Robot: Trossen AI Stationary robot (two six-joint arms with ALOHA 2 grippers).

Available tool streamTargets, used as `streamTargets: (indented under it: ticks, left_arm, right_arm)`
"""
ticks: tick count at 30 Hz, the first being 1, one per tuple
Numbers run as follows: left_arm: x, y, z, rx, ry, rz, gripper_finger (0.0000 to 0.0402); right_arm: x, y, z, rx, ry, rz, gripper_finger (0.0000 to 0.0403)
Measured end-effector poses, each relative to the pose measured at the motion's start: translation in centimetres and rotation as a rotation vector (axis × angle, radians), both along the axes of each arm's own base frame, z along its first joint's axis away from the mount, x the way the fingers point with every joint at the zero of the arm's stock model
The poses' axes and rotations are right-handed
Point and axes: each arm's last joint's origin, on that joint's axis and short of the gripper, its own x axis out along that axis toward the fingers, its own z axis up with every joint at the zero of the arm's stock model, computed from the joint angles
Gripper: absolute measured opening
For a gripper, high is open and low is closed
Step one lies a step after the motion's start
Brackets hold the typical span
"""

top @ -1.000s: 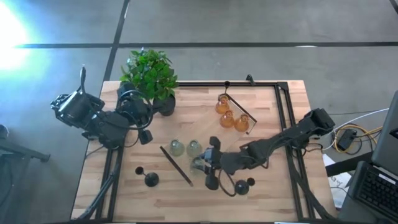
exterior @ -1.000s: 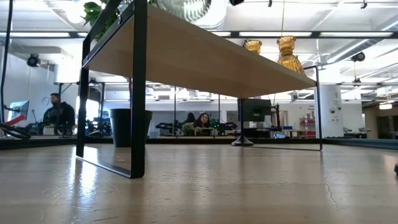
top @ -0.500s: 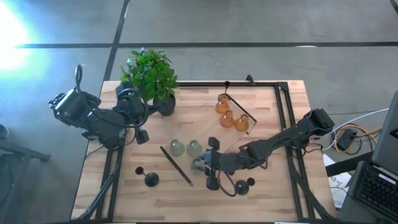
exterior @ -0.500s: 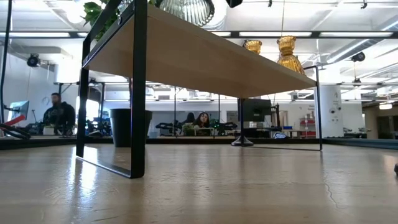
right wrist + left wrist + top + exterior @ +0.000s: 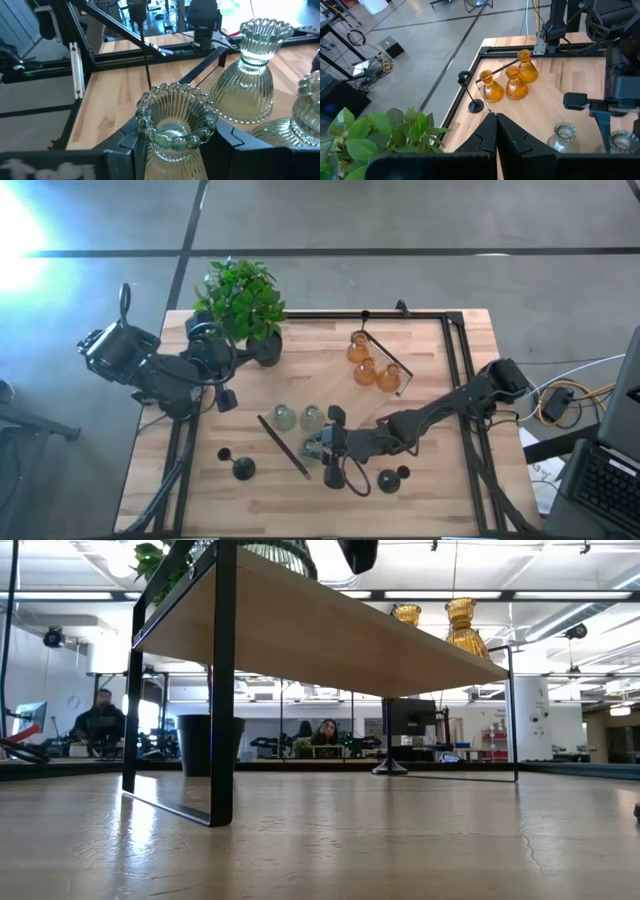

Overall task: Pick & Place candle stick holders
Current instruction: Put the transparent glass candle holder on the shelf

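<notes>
One pale green holder is sitting clamped in the right gripper, which has slid slightly toward the bench's left edge since a second ago. Two more green holders are standing just behind it, mid-bench. The left gripper, fingers clenched on nothing, is hanging near the left edge.

Lighting: bright, even daylight. Glare: white burst at ten o'clock on the floor, high view. Low view: ceiling strips glow; table underside shadowed. Right wrist view: near fingers blurred.
</notes>
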Motion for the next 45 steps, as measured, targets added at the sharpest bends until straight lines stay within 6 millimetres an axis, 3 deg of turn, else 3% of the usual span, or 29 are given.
streamTargets:
  ticks: [26, 33, 45]
  left_arm:
    - [-0.5, 0.2, 0.1, -0.001, 0.007, -0.025, 0.0005]
    - [-0.5, 0.2, 0.2, -0.002, 0.006, -0.025, 0.0005]
    - [-0.7, 0.3, 0.2, -0.003, 0.003, -0.026, 0.0005]
  right_arm:
    - [0.5, -0.4, -0.8, -0.022, 0.021, -0.022, 0.0128]
    - [0.6, -0.7, -1.3, -0.013, 0.048, -0.029, 0.0166]
    - [0.7, -0.8, -1.1, -0.035, 0.050, -0.025, 0.0167]
